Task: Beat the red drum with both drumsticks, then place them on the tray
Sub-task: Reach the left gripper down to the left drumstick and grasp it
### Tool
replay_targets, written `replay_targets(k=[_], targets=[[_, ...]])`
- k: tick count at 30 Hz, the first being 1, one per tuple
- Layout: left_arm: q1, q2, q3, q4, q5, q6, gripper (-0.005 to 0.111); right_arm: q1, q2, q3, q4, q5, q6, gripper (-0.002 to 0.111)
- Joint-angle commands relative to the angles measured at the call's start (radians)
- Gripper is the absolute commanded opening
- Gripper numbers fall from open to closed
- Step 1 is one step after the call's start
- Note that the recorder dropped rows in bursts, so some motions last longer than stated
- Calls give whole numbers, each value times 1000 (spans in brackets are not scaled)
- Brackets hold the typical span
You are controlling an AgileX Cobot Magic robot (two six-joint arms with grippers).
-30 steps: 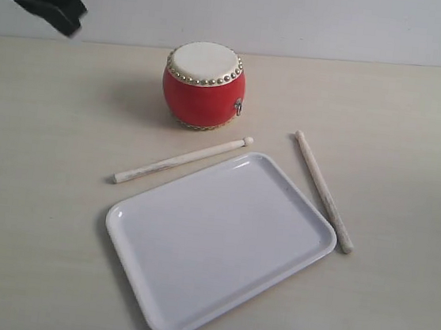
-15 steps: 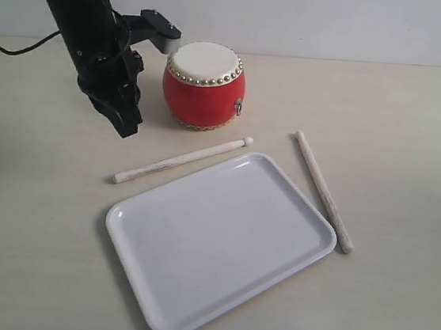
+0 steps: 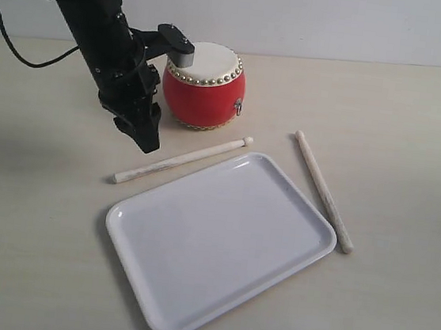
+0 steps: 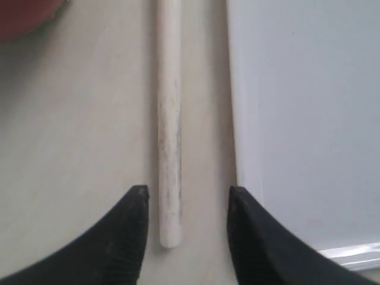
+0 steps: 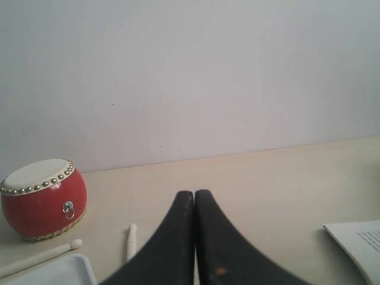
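The red drum [image 3: 204, 85] stands at the back of the table. One drumstick [image 3: 181, 160] lies slanted between the drum and the white tray [image 3: 220, 241]. The other drumstick [image 3: 322, 192] lies along the tray's right side. My left gripper [image 3: 145, 137] hangs open just left of the drum, above the first stick. In the left wrist view this drumstick [image 4: 169, 148] runs between the spread fingertips [image 4: 136, 205], its butt end near them, the tray [image 4: 297, 119] beside it. My right gripper [image 5: 194, 195] is shut and empty, away from the drum [image 5: 43, 199]; the exterior view does not show it.
A printed sheet of paper [image 5: 359, 243] lies on the table, seen only in the right wrist view. A pale wall closes off the back of the table. The left arm's cable trails off to the left edge of the exterior view.
The left arm has come in from the upper left corner and dropped down beside the drum, toward the near drumstick. Drum, sticks and tray have not moved.
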Motion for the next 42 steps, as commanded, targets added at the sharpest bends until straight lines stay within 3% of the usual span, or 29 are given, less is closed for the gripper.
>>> replay_targets(k=[1, 25, 42], targets=[[-4, 27, -2, -17, 2, 10, 45, -5, -7, 5, -6, -4, 0, 0], [-4, 118, -2, -24, -46, 83, 45, -5, -7, 5, -6, -4, 0, 0], [-4, 153, -2, 48, -116, 90, 45, -5, -7, 5, -6, -4, 0, 0]])
